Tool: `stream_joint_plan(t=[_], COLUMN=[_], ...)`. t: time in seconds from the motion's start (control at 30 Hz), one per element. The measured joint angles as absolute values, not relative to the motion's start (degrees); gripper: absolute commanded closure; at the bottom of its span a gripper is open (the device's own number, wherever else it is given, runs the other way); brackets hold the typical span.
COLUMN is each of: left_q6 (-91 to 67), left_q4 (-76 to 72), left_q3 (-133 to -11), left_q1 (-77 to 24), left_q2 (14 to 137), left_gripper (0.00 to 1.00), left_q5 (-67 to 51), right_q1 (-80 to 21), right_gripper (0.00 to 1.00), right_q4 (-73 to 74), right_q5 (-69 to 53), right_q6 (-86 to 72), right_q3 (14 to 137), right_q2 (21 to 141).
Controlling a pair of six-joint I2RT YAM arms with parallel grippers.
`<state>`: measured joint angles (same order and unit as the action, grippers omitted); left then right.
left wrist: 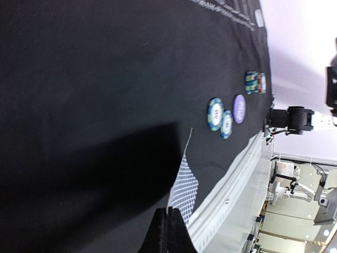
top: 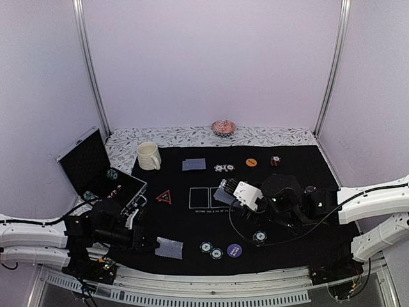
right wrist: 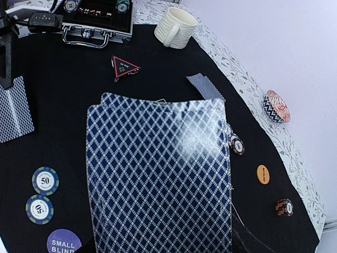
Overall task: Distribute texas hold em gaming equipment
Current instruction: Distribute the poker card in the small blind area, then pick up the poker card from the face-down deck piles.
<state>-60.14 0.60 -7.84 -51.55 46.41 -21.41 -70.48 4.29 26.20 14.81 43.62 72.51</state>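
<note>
My left gripper [left wrist: 169, 224] is shut on the near edge of one blue-backed playing card [left wrist: 185, 188], low over the black mat's front edge [top: 169, 247]. My right gripper [top: 231, 192], part open, holds a deck of cards [right wrist: 158, 179] that fills its view and hides its fingers. It hovers over the mat's middle. Two chips [top: 211, 249] and a purple button [top: 234, 250] lie at the front, with another chip [top: 259, 237] beside them. Farther back are a card pair [top: 193, 164], chips [top: 223, 168], an orange button [top: 251, 162], a chip stack [top: 275, 160] and the red-outlined triangle [top: 164, 197].
An open metal case [top: 96, 167] holding chips stands at the left. A cream mug [top: 148, 155] sits at the mat's back left corner. A pink dish [top: 223, 127] rests on the patterned cloth by the back wall. Two white card outlines [top: 204, 197] mark the mat's centre.
</note>
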Motion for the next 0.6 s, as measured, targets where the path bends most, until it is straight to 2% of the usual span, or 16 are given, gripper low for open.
stream_joint_plan(t=[0.07, 0.13, 0.2, 0.23, 0.4, 0.6], left_q6=[-60.45, -60.53, -60.55, -60.49, -61.14, -60.80], left_q4=[-0.19, -0.97, -1.13, -0.97, 3.27, 13.08], left_q3=[-7.62, -7.62, -7.62, -7.64, -8.23, -12.47], left_q1=[-51.77, -51.88, -51.96, -52.01, -52.25, -52.86], left_q2=[48.18, 49.01, 49.17, 49.12, 46.33, 39.22], left_gripper=[1.00, 0.83, 0.60, 0.57, 0.48, 0.49], left_q5=[-21.41, -21.32, -20.99, -20.62, -17.21, -10.57], right_q1=[-70.48, -70.48, -70.48, -70.48, -70.48, -70.48], right_gripper=[0.45, 0.45, 0.44, 0.44, 0.45, 0.45], right_q4=[4.32, 4.32, 4.32, 4.43, 5.10, 5.69], right_q5=[26.11, 26.00, 25.93, 25.91, 25.45, 24.86], right_q6=[14.90, 15.03, 15.03, 15.03, 15.03, 15.09], right_q3=[43.70, 43.77, 43.77, 43.77, 43.88, 43.99], right_q2=[72.51, 72.51, 72.51, 72.51, 72.51, 72.51])
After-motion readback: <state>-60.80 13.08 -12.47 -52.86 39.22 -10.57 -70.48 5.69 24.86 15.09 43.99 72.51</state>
